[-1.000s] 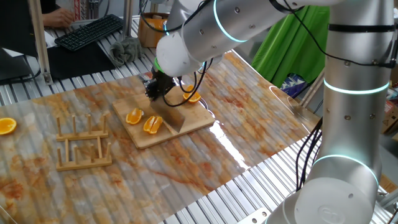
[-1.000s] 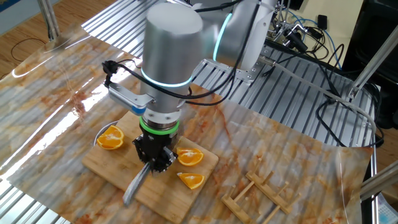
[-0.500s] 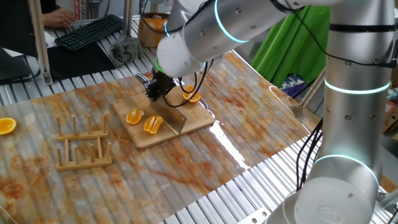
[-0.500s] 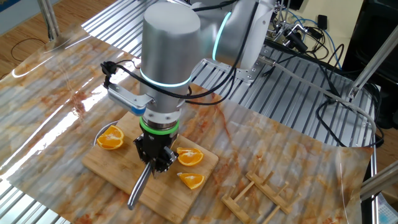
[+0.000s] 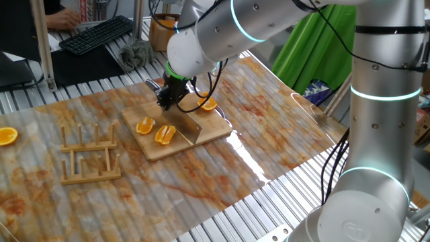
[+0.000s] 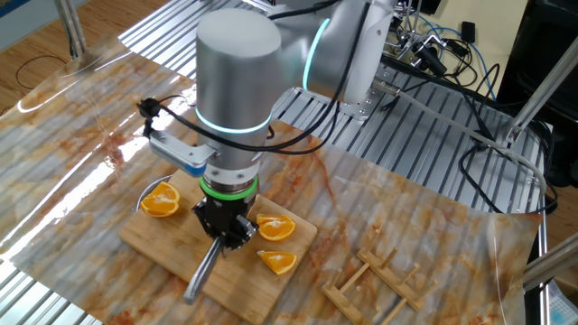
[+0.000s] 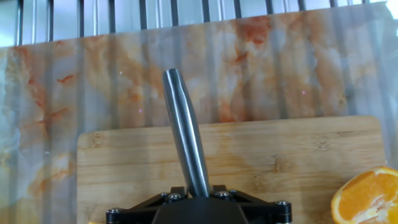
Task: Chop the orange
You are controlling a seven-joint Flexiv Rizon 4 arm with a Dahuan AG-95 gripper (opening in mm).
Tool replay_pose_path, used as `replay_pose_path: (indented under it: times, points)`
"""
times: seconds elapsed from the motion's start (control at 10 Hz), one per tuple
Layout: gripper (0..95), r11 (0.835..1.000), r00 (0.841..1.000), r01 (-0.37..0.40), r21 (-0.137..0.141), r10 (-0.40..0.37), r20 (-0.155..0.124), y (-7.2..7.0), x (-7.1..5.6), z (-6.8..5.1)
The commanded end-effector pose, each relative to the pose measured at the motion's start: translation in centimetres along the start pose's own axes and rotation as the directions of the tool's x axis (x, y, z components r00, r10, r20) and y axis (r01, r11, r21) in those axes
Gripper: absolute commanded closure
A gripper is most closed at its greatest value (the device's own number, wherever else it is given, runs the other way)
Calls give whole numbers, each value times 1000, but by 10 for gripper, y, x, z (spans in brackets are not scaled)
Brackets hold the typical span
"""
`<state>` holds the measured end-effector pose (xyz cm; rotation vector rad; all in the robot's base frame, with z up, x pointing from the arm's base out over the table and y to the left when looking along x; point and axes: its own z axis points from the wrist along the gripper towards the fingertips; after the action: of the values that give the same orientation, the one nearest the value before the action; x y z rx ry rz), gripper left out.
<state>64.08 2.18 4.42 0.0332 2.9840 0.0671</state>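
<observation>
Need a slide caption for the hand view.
Claw gripping the knife handle over the wooden board; an orange piece at lower right.

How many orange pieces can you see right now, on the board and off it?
4. Two wedges lie together on the cutting board, another piece on its far side past the gripper, and one alone at the table's edge. More could be hidden behind the arm.

The arm point(image 6: 239, 90) has swung slightly toward 9 o'clock in the other fixed view, its wrist turning so the small bracket with its cable point(image 6: 172, 149) now sits farther out at 9 o'clock. The knife point(image 6: 206, 271) under the gripper point(image 6: 226, 233) has tilted (handle end more toward 6 o'clock than a second ago), while the jaws still hold it.
</observation>
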Motion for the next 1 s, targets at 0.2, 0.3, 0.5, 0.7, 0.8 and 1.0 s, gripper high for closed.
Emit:
replay_pose_path:
  times: [0.2,0.3,0.5,0.7,0.8,1.0]
  points:
    - [950,1000,1000,2,-13,-2,-15,-1,0,2]
    - [950,1000,1000,1,-10,-1,-14,-1,0,2]
    - [950,1000,1000,-2,-7,2,-14,0,0,2]
    - [950,1000,1000,-5,-9,5,-15,0,0,2]
    - [760,1000,1000,-10,-6,10,-17,0,1,2]
    - [760,1000,1000,-11,-4,11,-17,0,1,2]
